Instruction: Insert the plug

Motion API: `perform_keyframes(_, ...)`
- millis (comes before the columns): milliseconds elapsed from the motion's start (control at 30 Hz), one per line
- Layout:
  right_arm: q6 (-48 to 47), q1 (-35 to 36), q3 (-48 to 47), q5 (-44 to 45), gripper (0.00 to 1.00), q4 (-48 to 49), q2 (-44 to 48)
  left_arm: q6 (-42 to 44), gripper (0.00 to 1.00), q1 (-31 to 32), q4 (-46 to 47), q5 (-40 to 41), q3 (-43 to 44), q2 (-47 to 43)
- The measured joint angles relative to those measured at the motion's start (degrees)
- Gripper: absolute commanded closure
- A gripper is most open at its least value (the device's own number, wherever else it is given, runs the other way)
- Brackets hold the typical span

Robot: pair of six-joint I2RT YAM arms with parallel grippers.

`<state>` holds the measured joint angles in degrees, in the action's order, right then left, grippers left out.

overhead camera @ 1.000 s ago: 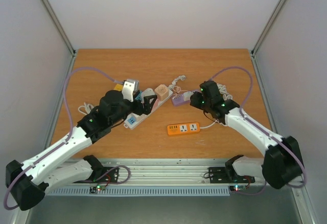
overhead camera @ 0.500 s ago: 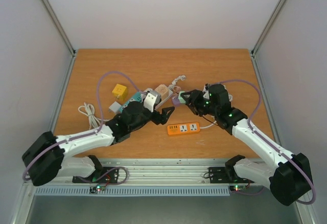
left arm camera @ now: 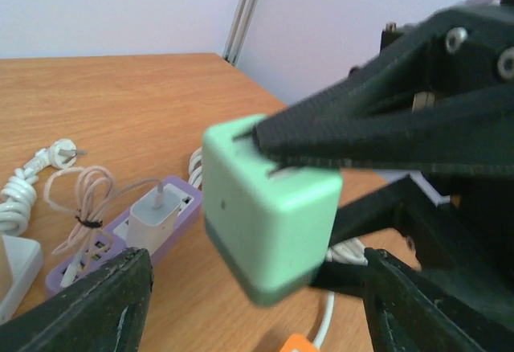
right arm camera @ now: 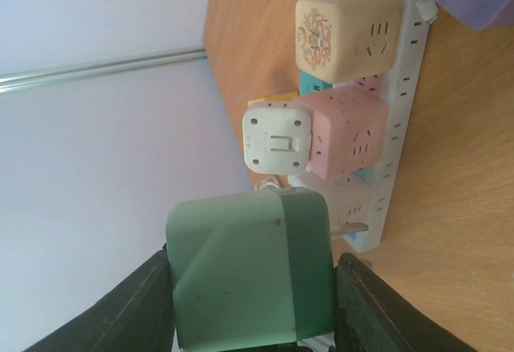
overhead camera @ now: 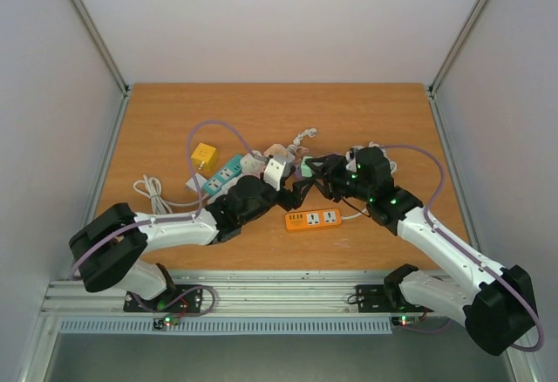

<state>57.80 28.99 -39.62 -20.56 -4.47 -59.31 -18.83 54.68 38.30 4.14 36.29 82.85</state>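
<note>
My right gripper is shut on a green cube-shaped plug. Its fingers press on two opposite sides, and a metal prong sticks out toward the long white power strip. In the left wrist view the same green plug hangs in the air between the right gripper's black fingers. My left gripper is open and empty, just below and in front of the plug, with one finger on each side. In the top view it sits close beside the right gripper. An orange power strip lies just in front of them.
The white strip carries a cream cube, a pink cube and a white adapter. A purple strip with a white charger lies behind. A yellow cube, a teal strip and a coiled white cord lie at the left.
My left arm has swung right from the white strip to the table's middle, ending close to the right gripper. My right gripper has shifted a little left with the green plug.
</note>
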Motion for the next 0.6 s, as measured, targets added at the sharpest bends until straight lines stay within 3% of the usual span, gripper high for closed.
perform_keyframes(100, 0.7, 0.9, 0.0, 0.4, 0.57, -0.1, 0.1, -0.6, 0.37, 0.4, 0.3, 1.2, 2.0, 1.5)
perform_keyframes(400, 1.7, 2.2, 0.0, 1.7, 0.54, -1.2, 0.2, -1.0, 0.71, 0.7, 0.5, 3.1, 5.0, 4.2)
perform_keyframes(467, 1.2, 2.2, 0.0, 2.6, 0.47, -1.8, 0.6, -1.3, 0.76, 0.7, 0.6, 3.0, 5.0, 4.3)
perform_keyframes(600, -1.4, 2.5, -0.4, 4.6, 0.23, -5.0, 2.9, 0.6, 0.81, 0.7, 1.4, 1.3, 5.0, 4.3)
